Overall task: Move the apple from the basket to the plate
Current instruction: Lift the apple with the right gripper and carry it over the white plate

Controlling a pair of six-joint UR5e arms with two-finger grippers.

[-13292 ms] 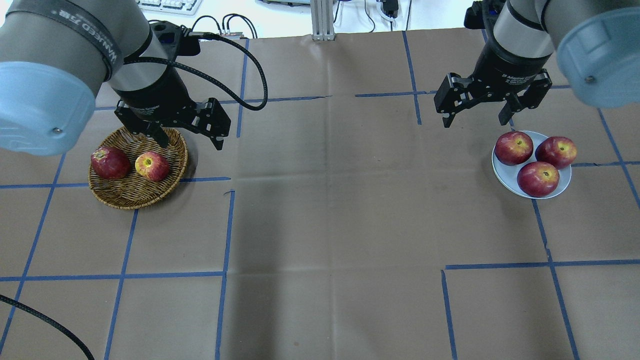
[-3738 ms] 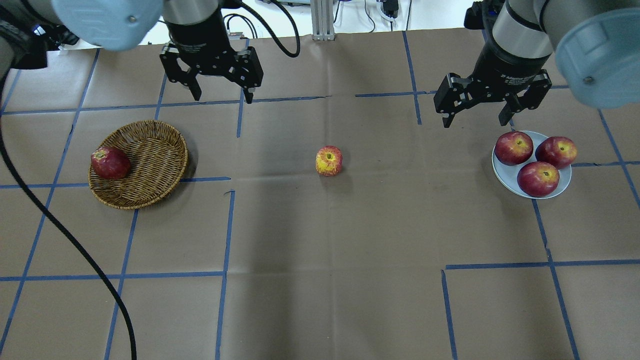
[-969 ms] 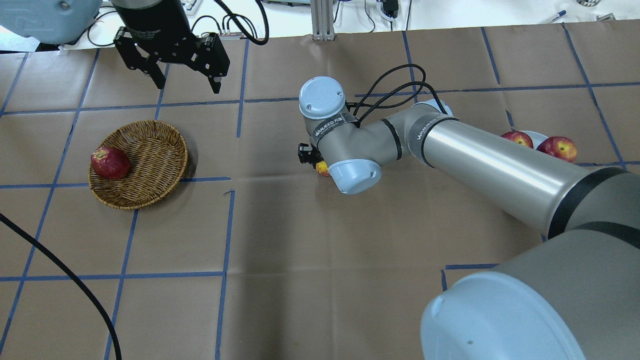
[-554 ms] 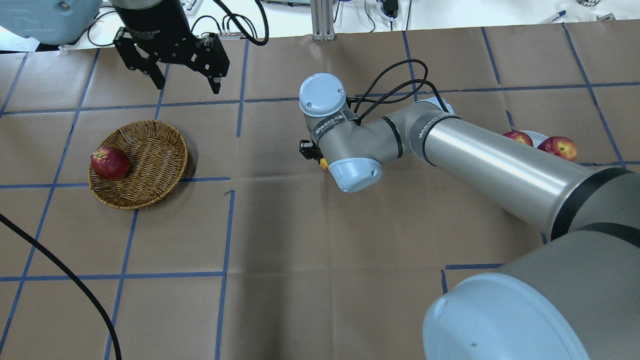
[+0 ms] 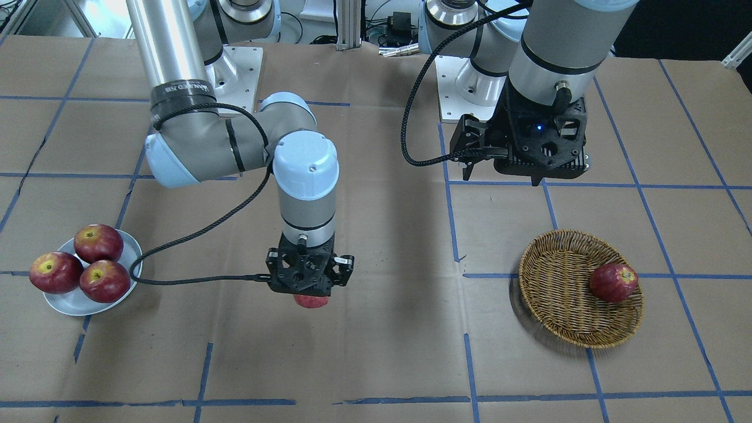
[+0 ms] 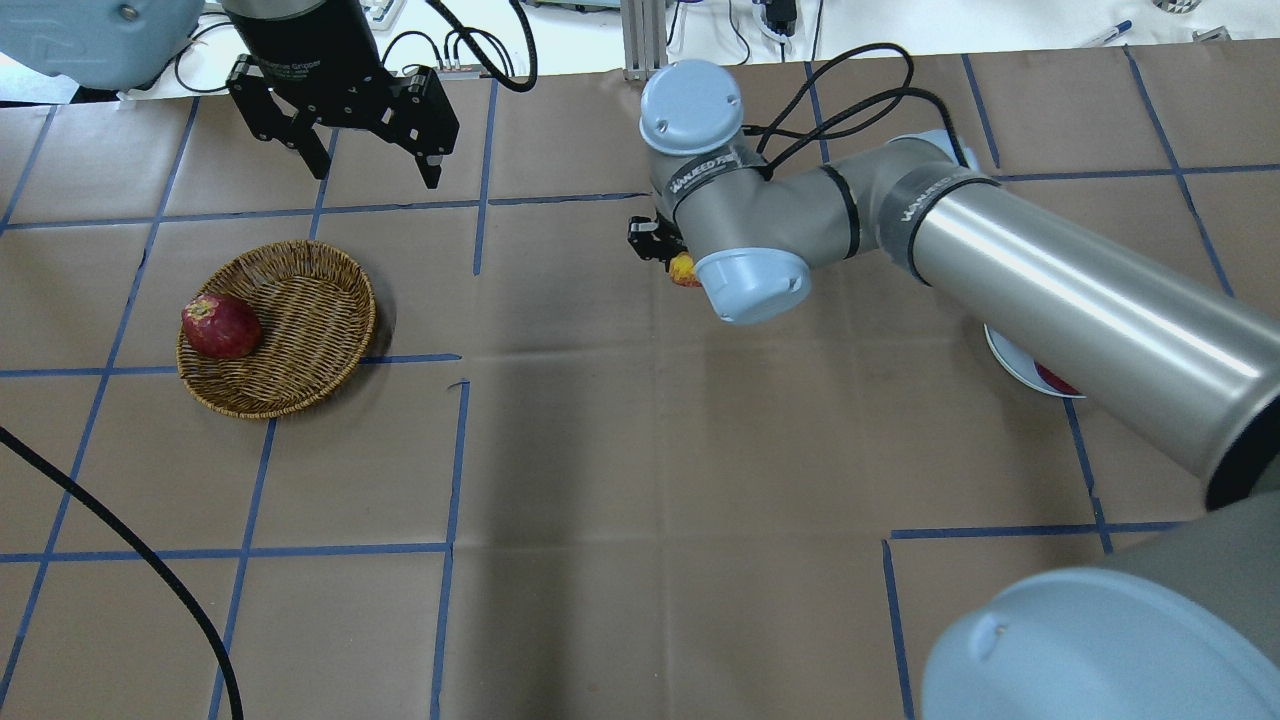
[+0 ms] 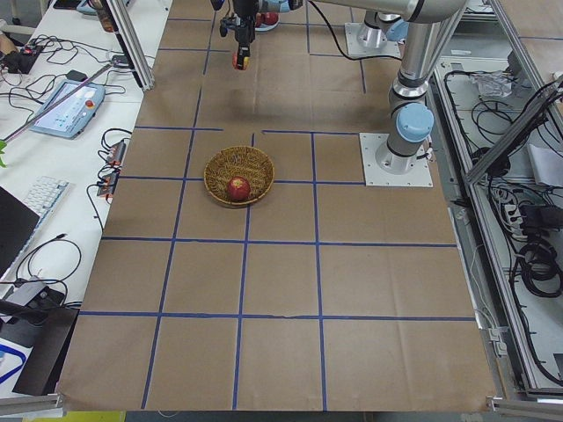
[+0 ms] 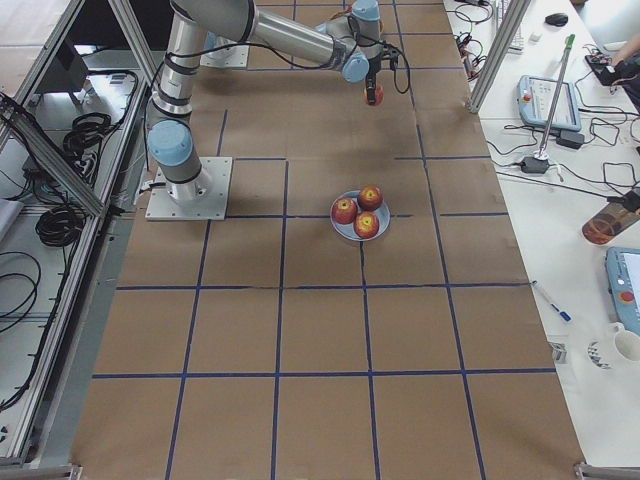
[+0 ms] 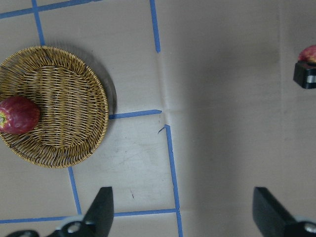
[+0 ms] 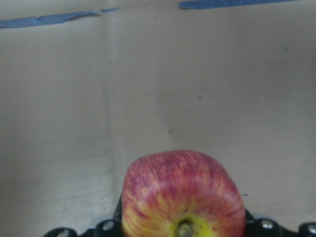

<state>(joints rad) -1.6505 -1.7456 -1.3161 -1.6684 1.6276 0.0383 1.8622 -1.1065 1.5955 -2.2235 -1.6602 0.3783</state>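
Front view: your round tan wicker basket [image 5: 558,294] at 3 o'clock holds one dark red apple [image 5: 613,282]; the small white plate [image 5: 76,309] at 9 o'clock holds three more. The right arm [image 5: 200,141] points straight down over the middle of the bench [image 5: 382,352], right jaws gripping the pinkish-red streaky apple [image 5: 311,302]. Overhead, that arm hides most of the plate; left jaws open.

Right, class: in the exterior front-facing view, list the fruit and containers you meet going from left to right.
plate carrying three dark red apples → apple held off the table in the right gripper → basket → lone dark red apple lying in the basket's right side
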